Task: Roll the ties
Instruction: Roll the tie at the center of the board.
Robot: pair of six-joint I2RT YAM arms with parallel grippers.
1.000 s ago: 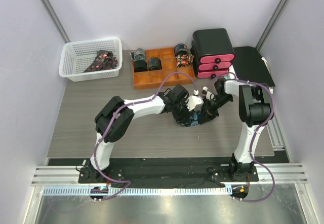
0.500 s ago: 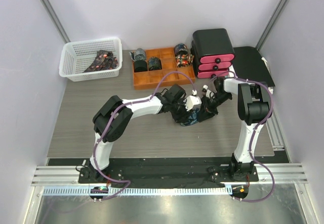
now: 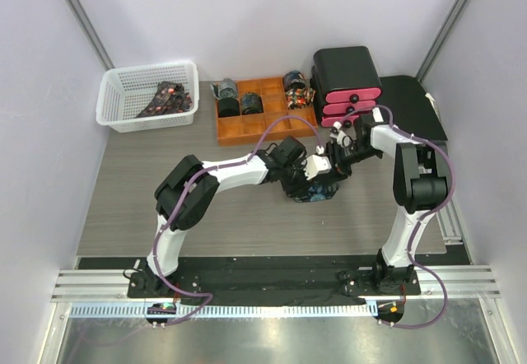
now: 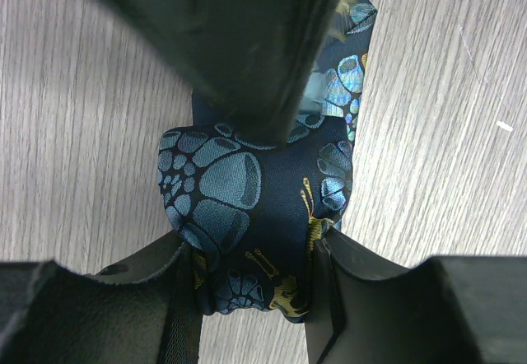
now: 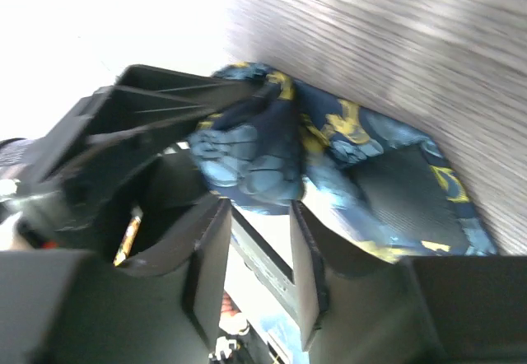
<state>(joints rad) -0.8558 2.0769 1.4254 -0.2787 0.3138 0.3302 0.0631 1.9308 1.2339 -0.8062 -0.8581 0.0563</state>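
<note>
A dark navy tie (image 3: 318, 193) with teal and gold patterns lies partly coiled at the table's middle. My left gripper (image 3: 305, 183) is shut on the coiled roll (image 4: 247, 207), which is pinched between its two fingers (image 4: 251, 298). My right gripper (image 3: 336, 159) is just right of and behind the roll. Its jaws stand apart, and its fingertips (image 5: 257, 207) are at the roll's edge (image 5: 247, 154) with nothing between them. The tie's loose tail (image 5: 395, 191) lies flat on the table. A dark right finger (image 4: 247, 43) hangs over the roll in the left wrist view.
An orange divided tray (image 3: 272, 121) at the back holds several rolled ties (image 3: 239, 100). A white basket (image 3: 123, 92) at back left holds loose ties. A black and pink drawer unit (image 3: 346, 80) and a black pad (image 3: 408, 105) stand at back right.
My right gripper has pulled back and up from the roll toward the drawer unit. My left gripper has stayed clamped on the roll, which shifted slightly.
</note>
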